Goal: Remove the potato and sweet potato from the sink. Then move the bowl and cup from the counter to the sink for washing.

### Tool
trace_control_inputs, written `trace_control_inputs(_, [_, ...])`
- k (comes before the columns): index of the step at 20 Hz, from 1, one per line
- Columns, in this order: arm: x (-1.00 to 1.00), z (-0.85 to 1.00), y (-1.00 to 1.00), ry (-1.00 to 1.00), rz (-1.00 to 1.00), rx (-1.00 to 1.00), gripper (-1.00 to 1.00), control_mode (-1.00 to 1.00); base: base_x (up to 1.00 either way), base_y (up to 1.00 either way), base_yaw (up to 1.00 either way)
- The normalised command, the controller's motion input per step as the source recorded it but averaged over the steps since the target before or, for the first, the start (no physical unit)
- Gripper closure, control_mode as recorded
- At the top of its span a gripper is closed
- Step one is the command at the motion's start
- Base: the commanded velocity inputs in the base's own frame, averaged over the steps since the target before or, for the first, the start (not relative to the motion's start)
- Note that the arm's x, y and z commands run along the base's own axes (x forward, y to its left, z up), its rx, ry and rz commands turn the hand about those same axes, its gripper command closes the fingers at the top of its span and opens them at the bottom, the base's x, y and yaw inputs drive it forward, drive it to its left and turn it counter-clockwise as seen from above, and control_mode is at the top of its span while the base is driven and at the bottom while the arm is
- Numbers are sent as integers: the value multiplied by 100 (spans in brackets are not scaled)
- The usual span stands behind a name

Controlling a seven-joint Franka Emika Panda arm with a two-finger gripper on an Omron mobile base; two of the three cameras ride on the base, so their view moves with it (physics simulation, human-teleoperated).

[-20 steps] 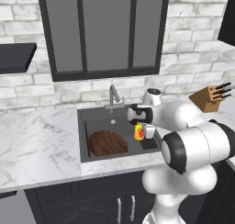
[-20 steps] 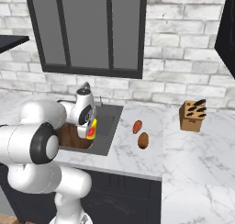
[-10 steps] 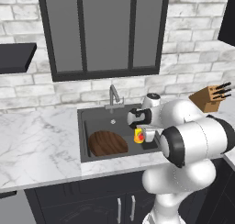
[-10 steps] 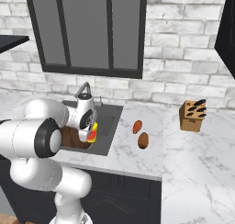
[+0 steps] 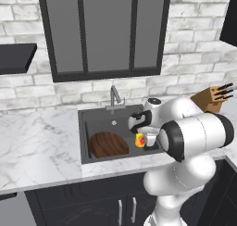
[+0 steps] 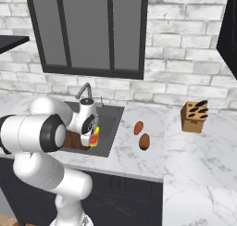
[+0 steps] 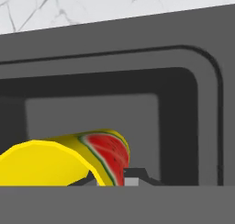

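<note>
Room: rendered kitchen, white brick wall, dark-framed window, marble tabletop (image 6: 139, 160) over dark cabinets.
Sink (image 5: 99, 118): dark basin directly below the tool, faucet (image 5: 114, 96) beyond it.
Tool (image 5: 140, 140): clenched on the cup's rim, hanging low inside the basin near its right wall.
Cup (image 5: 139, 139): yellow with a red melon print, gripped at the tool's tips; in the hand view (image 7: 69, 161) it sits right against the camera.
Bowl (image 5: 108, 144): already in the basin, left of the tool, close to the cup but apart from it.
Potato (image 6: 144, 141) and sweet potato (image 6: 138, 127): out on the tabletop, well off to the tool's right.
Arm pose: elbow high, forearm reaching forward and down, wrist bent over the basin.
Doing it well: probably lower until the cup base meets the basin floor, keep clear of the bowl, then release and lift straight up.
</note>
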Motion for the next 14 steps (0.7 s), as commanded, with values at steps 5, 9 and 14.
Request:
trace_control_inputs(5, [5, -18, -3, 0, 2, 0, 100, -100, 0, 0, 0])
trace_control_inputs(9, [6, -18, -3, 0, 2, 0, 100, -100, 0, 0, 0])
trace_control_inputs(14, [6, -19, -1, 0, 1, 0, 100, -100, 0, 0, 0])
